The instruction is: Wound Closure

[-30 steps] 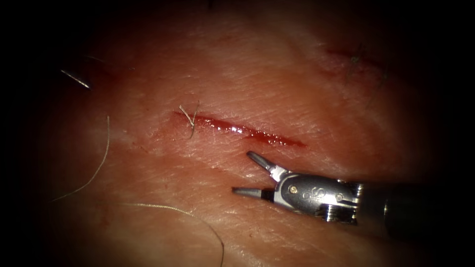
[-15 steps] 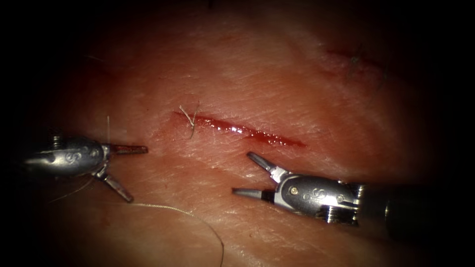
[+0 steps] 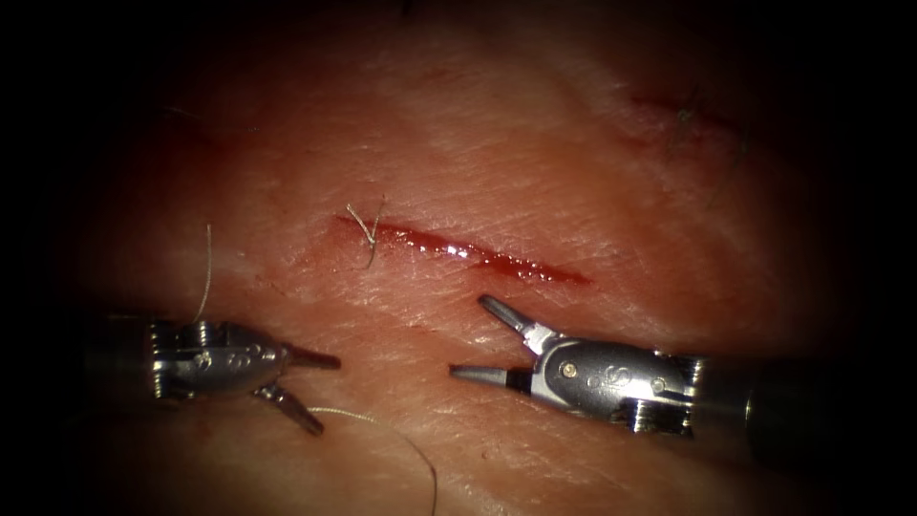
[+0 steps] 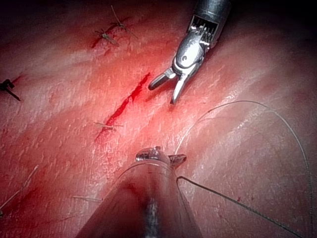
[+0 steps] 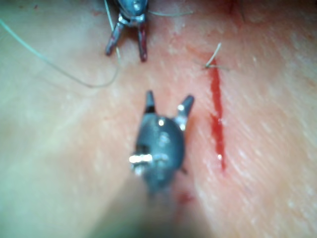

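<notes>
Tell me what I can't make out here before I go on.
- Needle: none seen on the tissue; the endoscope view's dark edges may hide it.
- Thread: runs off that view's lower edge, far end cut off.
- Left claw: open, empty; left wrist view has its own shaft covering it.
- Right claw: open, empty; blurred in right wrist view.

Left end effector [image 3: 315, 390] and right end effector [image 3: 482, 336] both gape, holding nothing.
</notes>
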`<act>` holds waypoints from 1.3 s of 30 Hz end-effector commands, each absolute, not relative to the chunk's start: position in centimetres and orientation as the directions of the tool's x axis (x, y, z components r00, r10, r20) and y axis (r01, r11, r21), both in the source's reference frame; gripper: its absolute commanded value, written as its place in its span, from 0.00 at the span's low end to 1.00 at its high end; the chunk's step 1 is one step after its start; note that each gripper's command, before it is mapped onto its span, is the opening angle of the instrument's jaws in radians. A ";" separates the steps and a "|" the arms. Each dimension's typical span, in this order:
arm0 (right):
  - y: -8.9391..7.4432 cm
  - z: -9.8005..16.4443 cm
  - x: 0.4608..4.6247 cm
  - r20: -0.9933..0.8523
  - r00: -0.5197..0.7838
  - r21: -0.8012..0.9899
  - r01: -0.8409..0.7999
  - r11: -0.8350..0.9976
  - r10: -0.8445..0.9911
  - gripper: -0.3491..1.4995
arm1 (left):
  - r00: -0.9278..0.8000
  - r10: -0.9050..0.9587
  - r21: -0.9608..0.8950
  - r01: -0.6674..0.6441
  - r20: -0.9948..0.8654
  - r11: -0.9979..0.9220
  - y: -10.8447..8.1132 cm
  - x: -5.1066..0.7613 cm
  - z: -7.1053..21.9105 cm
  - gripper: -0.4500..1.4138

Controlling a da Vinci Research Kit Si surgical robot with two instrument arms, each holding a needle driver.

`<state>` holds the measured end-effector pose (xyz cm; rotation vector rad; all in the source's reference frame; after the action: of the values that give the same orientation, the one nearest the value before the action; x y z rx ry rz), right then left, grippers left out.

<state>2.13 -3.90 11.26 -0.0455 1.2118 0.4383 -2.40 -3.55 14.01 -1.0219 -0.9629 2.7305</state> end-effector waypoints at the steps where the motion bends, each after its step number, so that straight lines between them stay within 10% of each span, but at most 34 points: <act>1: -3.9 11.3 2.19 -0.912 0.278 0.198 -0.349 0.916 0.303 0.91 | -0.782 0.261 -0.581 0.155 -0.566 -0.799 -3.6 -2.45 14.1 0.51; 3: -3.9 11.3 2.19 -0.912 0.278 0.198 -0.349 0.916 0.303 0.91 | -0.793 0.244 -0.581 0.163 -0.558 -0.797 -3.6 -2.45 14.1 0.41; 6: -3.9 11.3 2.19 -0.912 0.277 0.198 -0.349 0.916 0.303 0.91 | -0.817 0.212 -0.583 0.177 -0.536 -0.793 -3.6 -2.45 14.1 0.00; 39: -4.0 11.4 1.96 -0.910 0.274 0.194 -0.384 0.903 0.312 0.90 | -0.699 0.205 -0.288 0.002 -0.685 -0.958 -0.3 -3.97 14.2 0.00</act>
<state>1.89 -4.00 11.32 -0.0718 1.2043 0.4691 -3.97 -0.21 14.23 -1.1812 -0.4028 2.7523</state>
